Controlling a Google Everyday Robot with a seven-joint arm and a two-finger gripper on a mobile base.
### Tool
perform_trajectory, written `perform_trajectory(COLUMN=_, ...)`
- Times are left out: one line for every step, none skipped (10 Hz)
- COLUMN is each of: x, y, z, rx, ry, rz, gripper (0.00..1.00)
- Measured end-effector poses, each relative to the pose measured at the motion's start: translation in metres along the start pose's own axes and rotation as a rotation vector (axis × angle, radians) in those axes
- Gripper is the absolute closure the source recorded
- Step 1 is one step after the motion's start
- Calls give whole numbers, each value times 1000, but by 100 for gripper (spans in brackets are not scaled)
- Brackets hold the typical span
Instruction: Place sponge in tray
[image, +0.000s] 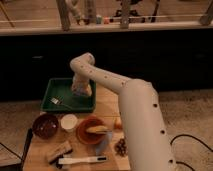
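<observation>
Green plastic, dark, with raised sides: tray (48, 102) on the far left part of a wooden table (106, 100). White arm (135, 115) rising from the near right, bent at an elbow above the tray's far right corner, then dropping to the gripper (80, 86), low over the tray's right half and inside its rim. Directly beneath the gripper, a small pale blue-grey patch, seemingly the sponge (78, 93), within the tray walls toward the right side. Held above the tray floor or lying on it: impossible to tell. Grip parted or closed: likewise impossible to tell.

Elsewhere in the tray, left of the gripper and apart from it, a thin pale object (55, 101) lying flat on the floor.

Nearer on the table, left to right:
- dark red-brown bowl (46, 125), just near of the tray's left corner
- small white cup (68, 121), beside the bowl
- round orange plate (86, 136), bearing a tan piece (98, 129)
- small round orange thing (117, 124), close against the arm

Nearer still:
- tan-brown block (57, 150), at near left
- long flat blue-grey piece (102, 145), just near of the plate
- dark cluster (120, 146), right beside that piece and partly behind the arm
- long white tool (82, 160), lying left to right along the near edge

Beyond the table, a dark counter front; pale railings farther back.
</observation>
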Motion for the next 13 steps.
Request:
perform_trajectory(x=-3, y=-5, z=3, rx=-5, ry=-7, rz=-15, gripper=100)
perform_trajectory(x=-6, y=-10, z=7, rx=-13, ry=-16, rz=-30, gripper=100)
perform_trajectory(x=-8, y=-14, z=11, rx=-19, ry=-23, rz=-43, gripper=100)
perform_trajectory(x=-9, y=-16, z=13, rx=-26, ry=-29, rz=-52, gripper=100)
perform_trajectory(x=-13, y=-23, z=18, rx=-32, ry=-38, rz=-72, gripper=100)
perform_trajectory(x=-16, y=-28, z=20, rx=-38, ry=-46, rz=-85, gripper=98)
perform_trajectory(x=-16, y=-29, z=25, rx=-48, ry=-61, rz=-92, gripper=83)
perform_trajectory(x=-17, y=-31, z=28, rx=-51, ry=-71, rz=-97, gripper=70)
perform_trajectory(x=-19, y=-32, z=30, rx=-54, ry=-78, rz=-101, gripper=61)
perform_trajectory(x=-19, y=-32, z=31, rx=-53, ry=-82, rz=-101, gripper=51)
perform_trajectory(x=-18, y=-30, z=32, rx=-53, ry=-85, rz=-97, gripper=39)
perform_trajectory(x=-18, y=-29, z=32, rx=-56, ry=-88, rz=-96, gripper=31)
perform_trajectory(x=-17, y=-29, z=33, rx=-55, ry=-90, rz=-96, gripper=23)
